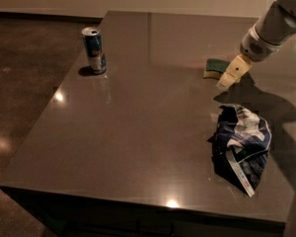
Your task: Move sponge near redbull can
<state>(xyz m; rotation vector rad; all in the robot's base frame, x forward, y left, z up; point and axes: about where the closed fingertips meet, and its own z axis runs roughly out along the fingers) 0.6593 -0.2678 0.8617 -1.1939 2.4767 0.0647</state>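
Observation:
The sponge (215, 67), dark green on top with a pale yellow base, lies flat on the grey table (148, 112) at the right rear. The redbull can (94, 50) stands upright near the table's left rear edge, far from the sponge. My gripper (230, 76) hangs from the white arm at the upper right, its pale fingers pointing down just right of and in front of the sponge, partly covering its right end. It holds nothing that I can see.
A crumpled dark blue-and-white foil bag (241, 142) lies on the table's right front, below the gripper. The table's left edge drops to a dark floor (24, 73). A wall runs along the back.

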